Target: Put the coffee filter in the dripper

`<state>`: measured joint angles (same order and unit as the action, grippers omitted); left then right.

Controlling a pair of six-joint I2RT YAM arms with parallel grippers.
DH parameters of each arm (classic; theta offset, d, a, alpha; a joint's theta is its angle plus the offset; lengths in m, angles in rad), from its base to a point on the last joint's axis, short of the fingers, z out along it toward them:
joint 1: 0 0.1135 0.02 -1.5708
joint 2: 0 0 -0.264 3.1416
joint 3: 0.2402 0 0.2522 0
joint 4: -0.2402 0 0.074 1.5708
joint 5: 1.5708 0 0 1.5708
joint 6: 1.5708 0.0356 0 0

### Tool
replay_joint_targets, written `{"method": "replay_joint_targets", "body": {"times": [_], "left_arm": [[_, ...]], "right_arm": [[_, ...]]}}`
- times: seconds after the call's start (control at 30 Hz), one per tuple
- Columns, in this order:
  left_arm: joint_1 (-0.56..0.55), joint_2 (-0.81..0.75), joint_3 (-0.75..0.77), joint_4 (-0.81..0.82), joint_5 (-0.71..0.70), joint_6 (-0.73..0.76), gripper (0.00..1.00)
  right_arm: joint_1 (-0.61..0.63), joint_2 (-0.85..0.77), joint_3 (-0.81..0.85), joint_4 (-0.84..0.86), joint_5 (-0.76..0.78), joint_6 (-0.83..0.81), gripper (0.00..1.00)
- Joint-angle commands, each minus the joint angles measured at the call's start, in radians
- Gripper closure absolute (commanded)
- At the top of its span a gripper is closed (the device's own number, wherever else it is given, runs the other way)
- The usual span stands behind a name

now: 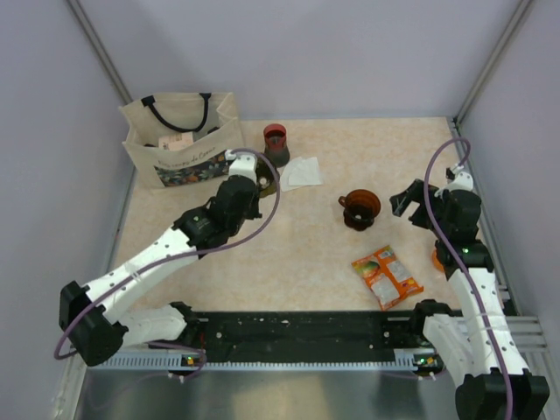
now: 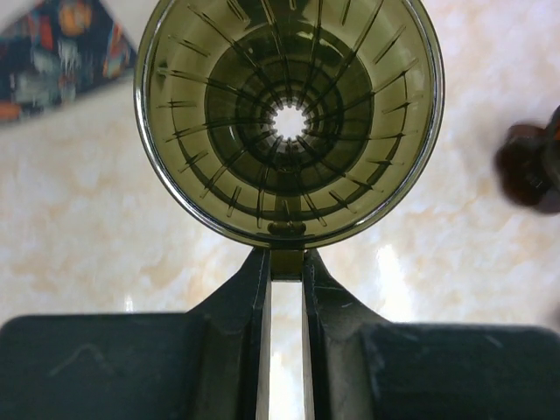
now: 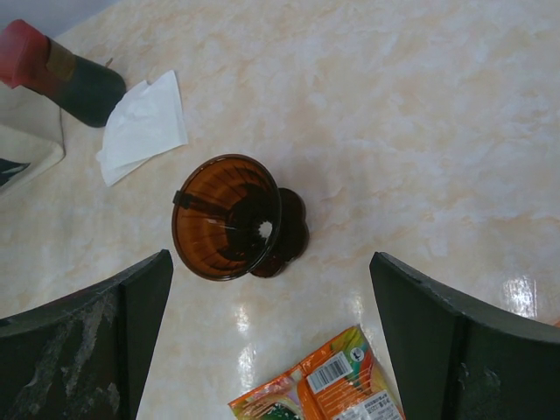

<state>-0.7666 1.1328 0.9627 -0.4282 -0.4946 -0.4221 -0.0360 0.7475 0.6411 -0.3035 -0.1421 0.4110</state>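
The olive-green dripper (image 2: 289, 118) stands upright, seen straight down its ribbed cone in the left wrist view. My left gripper (image 2: 286, 260) is shut on the small handle tab at its near rim. In the top view the dripper (image 1: 268, 182) peeks out from under my left gripper (image 1: 255, 181). The white paper coffee filter (image 1: 302, 172) lies flat on the table just right of it, and also shows in the right wrist view (image 3: 144, 127). My right gripper (image 1: 409, 200) is open and empty, to the right of a brown dripper (image 1: 360, 208).
The amber-brown dripper (image 3: 236, 219) stands mid-table. A dark, red-topped container (image 1: 276, 143) stands behind the filter. A tote bag (image 1: 179, 140) is at the back left. An orange snack packet (image 1: 386, 276) lies front right. Walls enclose the table.
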Motion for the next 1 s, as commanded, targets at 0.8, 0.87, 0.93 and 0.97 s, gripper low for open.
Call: {"method": "replay_joint_targets", "body": {"times": [0.8,0.87,0.93,0.97], "left_arm": [[0.363,0.788,1.122,-0.227,0.485,0.368,1.00],[0.372,0.820,1.163,-0.247,0.488,0.371,1.00],[0.381,0.849,1.203,-0.267,0.488,0.376,1.00],[0.386,0.858,1.212,-0.273,0.481,0.378,1.00]], "right_arm": [[-0.004,-0.048,-0.015,0.034,0.019,-0.014,0.05],[-0.004,-0.051,-0.015,0.033,0.021,-0.015,0.04],[-0.005,-0.053,-0.017,0.033,0.021,-0.014,0.05],[-0.005,-0.051,-0.017,0.035,0.022,-0.017,0.05]]}}
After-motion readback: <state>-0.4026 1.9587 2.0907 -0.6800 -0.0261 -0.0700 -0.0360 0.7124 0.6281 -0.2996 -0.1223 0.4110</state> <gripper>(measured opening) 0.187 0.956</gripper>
